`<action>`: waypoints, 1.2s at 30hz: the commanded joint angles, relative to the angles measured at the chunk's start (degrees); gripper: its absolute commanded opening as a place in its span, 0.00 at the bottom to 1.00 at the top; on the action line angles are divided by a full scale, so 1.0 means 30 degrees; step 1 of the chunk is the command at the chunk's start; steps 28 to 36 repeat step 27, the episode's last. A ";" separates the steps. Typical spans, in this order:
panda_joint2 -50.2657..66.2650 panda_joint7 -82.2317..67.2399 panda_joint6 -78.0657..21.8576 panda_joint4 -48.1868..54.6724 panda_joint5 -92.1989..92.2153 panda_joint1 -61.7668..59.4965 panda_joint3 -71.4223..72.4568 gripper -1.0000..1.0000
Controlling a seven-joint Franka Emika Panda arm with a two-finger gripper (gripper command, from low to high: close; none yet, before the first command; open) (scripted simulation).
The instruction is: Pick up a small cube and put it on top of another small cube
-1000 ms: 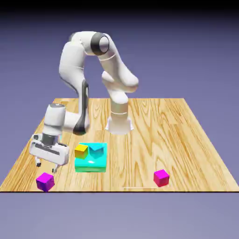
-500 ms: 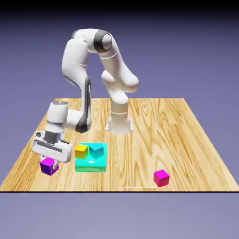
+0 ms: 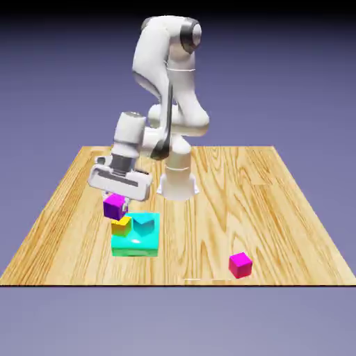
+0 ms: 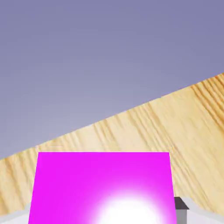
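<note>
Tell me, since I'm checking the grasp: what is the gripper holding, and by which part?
The gripper holds the small magenta-and-purple cube by two opposite sides, lifted just above the yellow cube.

The white arm (image 3: 169,83) rises from its base (image 3: 177,182), folds over at the shoulder joint near 12 o'clock and drops the forearm toward 8 o'clock of the base. The wrist (image 3: 129,142) tips the hand, so the gripper (image 3: 117,206) points down and slightly tilted. Its jaws are closed on the small cube (image 3: 114,206), held off the table; in the hand view one grey fingertip (image 4: 181,204) shows beside the cube's magenta face.
</note>
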 commanded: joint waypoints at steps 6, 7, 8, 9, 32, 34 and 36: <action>-0.4154 0.0998 -0.0889 -0.3282 -0.0250 0.2269 -0.1186 0.00; -0.4845 0.1166 -0.1036 -0.3828 -0.0294 0.2646 -0.1384 0.00; -0.5149 0.1241 -0.1100 -0.4069 -0.0314 0.2812 -0.1470 0.00; -0.5149 0.1241 -0.1100 -0.4069 -0.0314 0.2813 -0.1471 0.00; 0.1755 -0.6371 0.5246 -0.3223 1.0884 -0.4623 0.9133 1.00; 0.1755 -0.6371 0.5246 -0.3223 1.0884 -0.4623 0.9133 1.00; 0.1755 -0.6371 0.5246 -0.3223 1.0884 -0.4623 0.9133 1.00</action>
